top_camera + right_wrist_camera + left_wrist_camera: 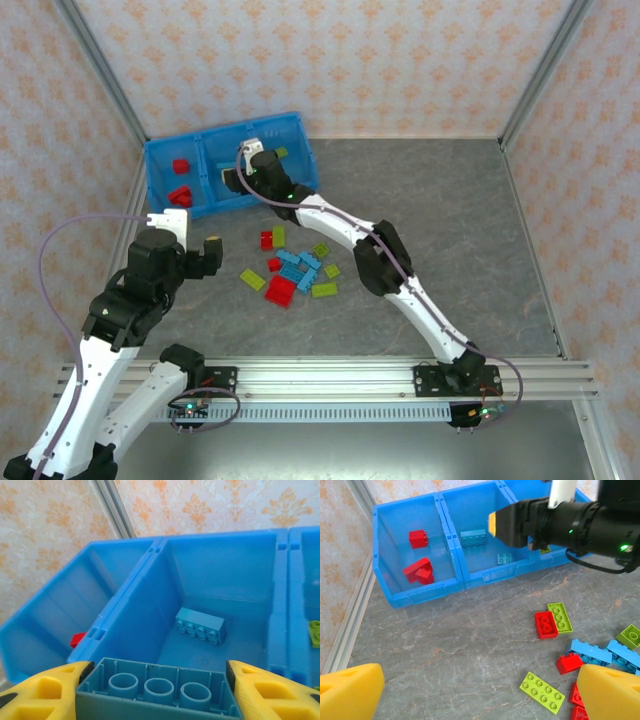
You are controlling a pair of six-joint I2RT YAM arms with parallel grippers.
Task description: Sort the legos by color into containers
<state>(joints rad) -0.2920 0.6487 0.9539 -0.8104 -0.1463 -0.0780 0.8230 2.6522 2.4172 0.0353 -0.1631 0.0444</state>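
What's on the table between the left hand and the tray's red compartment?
Nothing: the left wrist view shows bare grey table between the left hand and the tray; loose legos lie further right.

High rear overview; two nearer wrist views, blue tray (420,594) common to all.

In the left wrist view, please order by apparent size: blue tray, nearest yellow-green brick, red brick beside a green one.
1. blue tray
2. yellow-green brick
3. red brick: it looks smaller, but it lies farther from the camera, so its true size is unsure.
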